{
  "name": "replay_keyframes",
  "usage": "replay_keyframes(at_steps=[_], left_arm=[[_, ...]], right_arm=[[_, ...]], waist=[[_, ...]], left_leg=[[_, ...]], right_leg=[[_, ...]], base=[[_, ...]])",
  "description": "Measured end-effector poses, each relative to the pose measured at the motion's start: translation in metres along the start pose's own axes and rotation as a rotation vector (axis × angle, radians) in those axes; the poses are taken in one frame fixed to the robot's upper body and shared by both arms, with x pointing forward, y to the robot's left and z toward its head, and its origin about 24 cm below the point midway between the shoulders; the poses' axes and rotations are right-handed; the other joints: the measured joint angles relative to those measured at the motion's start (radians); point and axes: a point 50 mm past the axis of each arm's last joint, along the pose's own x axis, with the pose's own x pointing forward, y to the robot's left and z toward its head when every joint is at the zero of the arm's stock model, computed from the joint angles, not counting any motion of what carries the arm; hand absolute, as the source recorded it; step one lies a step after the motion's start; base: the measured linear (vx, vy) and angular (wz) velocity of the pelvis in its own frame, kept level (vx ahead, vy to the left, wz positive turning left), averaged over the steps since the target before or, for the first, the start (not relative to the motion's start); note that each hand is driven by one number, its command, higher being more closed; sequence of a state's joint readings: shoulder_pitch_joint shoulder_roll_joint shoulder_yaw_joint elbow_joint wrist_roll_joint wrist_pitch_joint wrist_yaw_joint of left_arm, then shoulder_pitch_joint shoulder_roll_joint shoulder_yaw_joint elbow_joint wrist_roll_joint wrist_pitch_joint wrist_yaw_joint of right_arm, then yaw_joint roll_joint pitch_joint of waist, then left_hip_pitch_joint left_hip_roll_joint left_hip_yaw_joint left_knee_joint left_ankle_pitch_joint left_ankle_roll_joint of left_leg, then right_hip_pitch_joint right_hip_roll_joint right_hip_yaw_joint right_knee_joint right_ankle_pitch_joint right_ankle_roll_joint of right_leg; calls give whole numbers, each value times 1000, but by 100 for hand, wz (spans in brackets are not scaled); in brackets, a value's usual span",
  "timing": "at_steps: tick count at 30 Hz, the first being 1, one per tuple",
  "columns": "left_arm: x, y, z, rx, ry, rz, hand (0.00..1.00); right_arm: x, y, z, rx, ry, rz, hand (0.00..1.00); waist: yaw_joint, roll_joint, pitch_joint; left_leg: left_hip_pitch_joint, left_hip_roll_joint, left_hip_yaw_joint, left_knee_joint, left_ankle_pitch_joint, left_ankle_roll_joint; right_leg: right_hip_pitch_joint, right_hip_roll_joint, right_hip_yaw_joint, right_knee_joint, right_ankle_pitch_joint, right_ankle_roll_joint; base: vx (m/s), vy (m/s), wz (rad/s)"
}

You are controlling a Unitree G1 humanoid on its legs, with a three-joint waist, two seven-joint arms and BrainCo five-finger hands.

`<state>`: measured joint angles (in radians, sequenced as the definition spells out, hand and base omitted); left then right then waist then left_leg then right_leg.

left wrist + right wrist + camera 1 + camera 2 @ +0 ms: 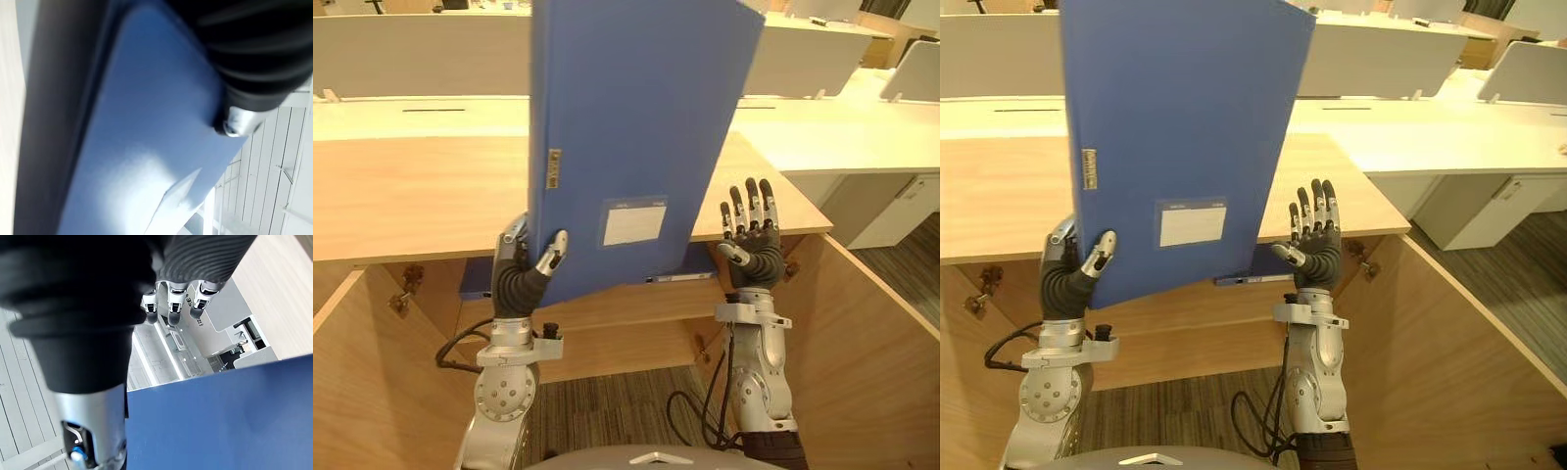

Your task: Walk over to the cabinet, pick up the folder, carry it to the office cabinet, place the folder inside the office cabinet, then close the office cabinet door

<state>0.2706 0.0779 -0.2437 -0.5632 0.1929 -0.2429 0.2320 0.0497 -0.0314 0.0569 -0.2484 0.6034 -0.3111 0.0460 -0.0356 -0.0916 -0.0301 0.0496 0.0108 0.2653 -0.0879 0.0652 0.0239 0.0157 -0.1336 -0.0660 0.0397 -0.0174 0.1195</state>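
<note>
A tall blue folder (626, 137) with a white label stands upright and slightly tilted above the wooden cabinet top (411, 196). My left hand (524, 269) is shut on its lower left corner, thumb pressed on the front cover; the left wrist view has the blue cover (146, 147) right against the hand. My right hand (751, 240) is raised beside the folder's lower right edge, fingers straight and apart from it. In the right wrist view its fingers (176, 298) point downward with the folder (220, 416) alongside.
Below the cabinet top the open compartment shows a shelf (626, 308) with another blue item (475, 279) on it. Wooden doors (881, 333) stand open on both sides. White desks (842, 137) and partitions lie beyond.
</note>
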Motion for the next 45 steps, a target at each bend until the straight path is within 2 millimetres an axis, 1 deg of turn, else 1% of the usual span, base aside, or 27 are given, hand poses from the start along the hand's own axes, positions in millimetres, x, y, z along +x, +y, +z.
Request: replay_keyframes(at_steps=[3, 6, 8, 11, 12, 17, 22, 25, 33, 34, 39, 41, 45], left_arm=[[0, -4, 0, -2, -3, -39, 100], [-1, -9, -2, -12, 5, -68, 100], [-2, -11, -4, -15, 13, -87, 100], [-2, -11, -5, -10, 13, -105, 100], [-2, -11, -5, -9, 12, -107, 100], [-2, -12, -4, 5, 3, -143, 100], [-3, -11, -5, 20, 3, -159, 100], [-3, -9, -5, 29, -4, -169, 100], [-2, -6, -5, 45, -11, -156, 100], [-2, -4, -5, 50, -14, -151, 0], [0, 7, -5, 86, -20, -83, 0], [1, 12, -6, 90, -19, -42, 0], [1, 24, -7, 101, -7, 64, 0]], right_arm=[[3, 2, -10, 33, 54, 26, 0], [6, 4, -14, 35, 74, 60, 0], [9, 3, -22, 37, 111, 63, 0], [9, 2, -25, 16, 144, 85, 0], [9, 1, -25, 8, 148, 93, 100], [16, -2, -33, -41, 217, 164, 100], [17, -4, -33, -82, 264, 240, 100], [16, -6, -35, -87, 285, 253, 100], [15, -3, -38, -36, 272, 231, 100], [15, -2, -38, -36, 268, 229, 100], [10, 8, -39, -34, 236, 210, 100], [7, 11, -37, -29, 223, 197, 100], [7, 16, -37, -25, 193, 165, 100]], waist=[[2, -4, -2], [8, -4, -2], [9, -4, -3], [16, -4, -3], [17, -5, -3], [21, -9, -6], [27, -17, -13], [27, -21, -19], [25, -21, -22], [24, -21, -22], [25, -22, -24], [26, -22, -24], [23, -22, -24]], left_leg=[[-1, -1, -1, 0, 1, 1], [-1, -2, -3, 0, 3, 1], [-1, -1, -4, 0, 5, 0], [-3, -1, -4, 0, 6, -1], [-3, -1, -4, 0, 6, -1], [-7, -1, -7, 0, 9, -4], [-16, -1, -10, 0, 14, 0], [-20, -1, -10, 0, 16, 1], [-22, 0, -10, 0, 20, -1], [-22, 0, -10, 0, 19, -4], [-21, 0, -10, -1, 19, -5], [-22, 0, -11, -1, 18, -5], [-22, 0, -17, 0, 19, -5]], right_leg=[[0, -1, 0, 0, 0, 0], [0, -1, -1, 1, 0, -1], [0, -1, -2, 1, 2, -2], [-1, -1, -2, 0, 2, -4], [-1, -1, -2, 0, 2, -4], [-3, -1, -3, -2, 2, -9], [-10, 0, -5, -2, 5, -8], [-14, 0, -4, -2, 10, -3], [-17, 0, -3, -2, 12, -11], [-17, 0, -4, -2, 12, -11], [-16, 0, -4, -2, 10, -8], [-15, 0, -5, -2, 10, -8], [-10, 0, -11, -4, 10, -8]], base=[[0, 0, 0], [0, 0, 0], [0, 0, 0], [0, 0, 0], [0, 0, 0], [0, 0, 0], [0, 0, 0], [0, 0, 0], [0, 0, 0], [0, 0, 0], [0, 0, 0], [0, 0, 0], [0, 0, 3]])
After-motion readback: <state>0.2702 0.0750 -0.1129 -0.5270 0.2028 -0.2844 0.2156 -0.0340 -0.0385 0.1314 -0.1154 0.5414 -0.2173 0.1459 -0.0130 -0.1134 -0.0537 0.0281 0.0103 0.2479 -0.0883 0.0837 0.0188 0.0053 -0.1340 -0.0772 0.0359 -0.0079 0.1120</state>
